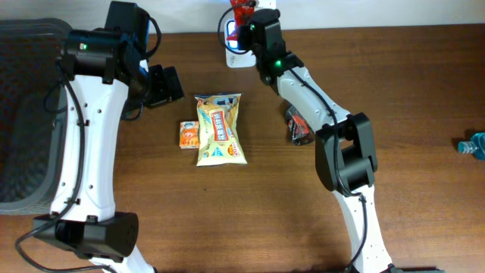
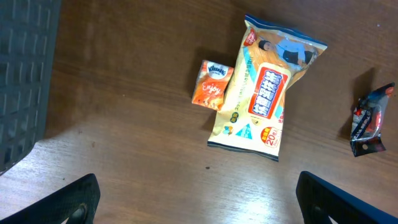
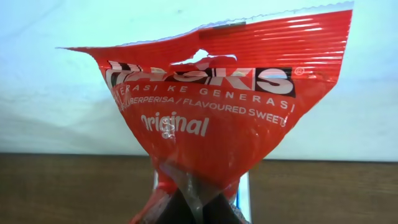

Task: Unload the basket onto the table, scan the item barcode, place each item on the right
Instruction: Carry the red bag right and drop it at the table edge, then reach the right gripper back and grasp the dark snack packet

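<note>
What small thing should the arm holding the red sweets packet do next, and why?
Probably carry the red sweets packet away from the white-and-blue device, likely the scanner, and let it go. The right hand is shut on it right by that device, and the wrist view shows only printed branding, no barcode, so its other face may already have been scanned.

The right gripper (image 1: 245,23) holds a red packet (image 1: 241,10) over a white device (image 1: 233,56); a yellow snack bag (image 1: 220,129) touches an orange pack (image 1: 189,135).

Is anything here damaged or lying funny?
The red sweets bag pinched in the right gripper is crumpled, with a ragged hole near its top seal. The yellow snack bag seems to overlap the orange tissue pack.
</note>
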Tool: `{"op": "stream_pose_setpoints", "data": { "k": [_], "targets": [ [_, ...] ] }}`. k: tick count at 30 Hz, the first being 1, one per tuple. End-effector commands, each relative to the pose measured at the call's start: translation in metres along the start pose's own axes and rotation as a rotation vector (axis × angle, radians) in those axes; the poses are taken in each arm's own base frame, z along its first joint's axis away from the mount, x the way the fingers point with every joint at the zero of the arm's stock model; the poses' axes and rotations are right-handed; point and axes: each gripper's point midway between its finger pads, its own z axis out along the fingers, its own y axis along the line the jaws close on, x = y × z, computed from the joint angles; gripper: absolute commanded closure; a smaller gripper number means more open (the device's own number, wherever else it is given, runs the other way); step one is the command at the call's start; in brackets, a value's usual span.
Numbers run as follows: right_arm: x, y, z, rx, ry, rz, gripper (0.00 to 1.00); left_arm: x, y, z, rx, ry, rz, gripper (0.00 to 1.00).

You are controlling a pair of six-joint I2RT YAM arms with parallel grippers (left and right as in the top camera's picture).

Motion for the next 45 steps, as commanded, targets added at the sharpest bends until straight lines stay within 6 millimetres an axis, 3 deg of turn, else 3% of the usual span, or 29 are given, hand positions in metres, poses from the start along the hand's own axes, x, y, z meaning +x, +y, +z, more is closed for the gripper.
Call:
{"op": "stream_pose_setpoints", "data": {
  "k": [1,2,4,5,6,8,9,10,12,15,22,23,24,25,27,28,30,32,33,34,35,38,41,45],
  "targets": [
    [-0.024,-0.002,-0.007,0.009,-0.044,-0.005,0.96,-0.001,0.001,-0.006,0.004,-0.018,-0.007,0.01],
    [-0.036,-0.007,-0.011,0.014,-0.061,0.001,0.96,-0.001,0.001,-0.006,0.004,-0.018,-0.007,0.01],
    [-0.084,-0.046,-0.038,0.070,-0.098,0.063,0.96,-0.001,0.001,-0.006,0.004,-0.018,-0.007,0.01],
    [-0.104,-0.077,-0.054,0.122,-0.097,0.078,0.96,-0.001,0.001,-0.006,0.004,-0.018,-0.007,0.01],
    [-0.128,-0.130,-0.083,0.212,-0.084,0.116,0.96,-0.001,0.001,-0.006,0.004,-0.018,-0.007,0.01],
    [-0.138,-0.226,-0.136,0.387,-0.023,0.276,0.96,-0.001,0.001,-0.006,0.003,-0.018,-0.007,0.01],
    [-0.125,-0.295,-0.174,0.525,0.046,0.377,0.96,-0.001,0.001,-0.006,0.004,-0.018,-0.007,0.01],
    [-0.104,-0.345,-0.204,0.633,0.121,0.432,0.96,-0.001,0.001,-0.006,0.004,-0.018,-0.007,0.01],
    [-0.052,-0.427,-0.261,0.815,0.280,0.557,0.96,-0.001,0.001,-0.006,0.004,-0.018,-0.007,0.01],
    [0.005,-0.504,-0.321,0.978,0.392,0.706,0.96,-0.001,0.001,-0.006,0.004,-0.018,-0.007,0.01],
    [0.103,-0.606,-0.369,1.213,0.447,0.884,0.96,-0.001,0.001,-0.006,0.004,-0.018,-0.007,0.01],
    [0.109,-0.618,-0.374,1.215,0.426,0.904,0.92,-0.001,0.001,-0.006,0.004,-0.018,-0.007,0.01],
    [0.111,-0.626,-0.380,1.228,0.412,0.909,0.69,-0.001,0.001,-0.006,0.004,-0.018,-0.007,0.01],
    [0.109,-0.630,-0.382,1.225,0.406,0.892,0.59,-0.001,0.001,-0.006,0.004,-0.018,-0.007,0.01],
    [0.097,-0.629,-0.382,1.174,0.434,0.797,0.13,-0.001,0.001,-0.006,0.004,-0.018,-0.007,0.01],
    [0.083,-0.624,-0.385,1.159,0.412,0.796,0.08,-0.001,0.001,-0.006,0.004,-0.018,-0.007,0.01],
    [0.028,-0.595,-0.377,0.972,0.303,0.814,0.02,-0.001,0.001,-0.006,0.004,-0.018,-0.007,0.01],
    [-0.031,-0.547,-0.362,0.732,0.207,0.801,0.01,-0.001,0.001,-0.006,0.004,-0.018,-0.007,0.01],
    [-0.056,-0.515,-0.349,0.578,0.200,0.719,0.00,-0.001,0.001,-0.006,0.004,-0.018,-0.007,0.01],
    [-0.077,-0.457,-0.327,0.324,0.237,0.567,0.00,-0.001,0.001,-0.006,0.004,-0.018,-0.007,0.01],
    [-0.070,-0.386,-0.307,0.065,0.344,0.452,0.00,-0.001,0.001,-0.006,0.004,-0.018,-0.007,0.01],
    [0.013,-0.262,-0.273,-0.230,0.726,0.234,0.03,-0.001,0.001,-0.006,0.004,-0.018,-0.007,0.01],
    [0.083,-0.186,-0.239,-0.259,0.963,0.027,0.03,-0.001,0.001,-0.006,0.004,-0.018,-0.007,0.01],
    [0.134,-0.115,-0.215,-0.166,1.086,-0.394,0.04,-0.001,0.001,-0.006,0.004,-0.018,-0.007,0.01]
  ]
}}
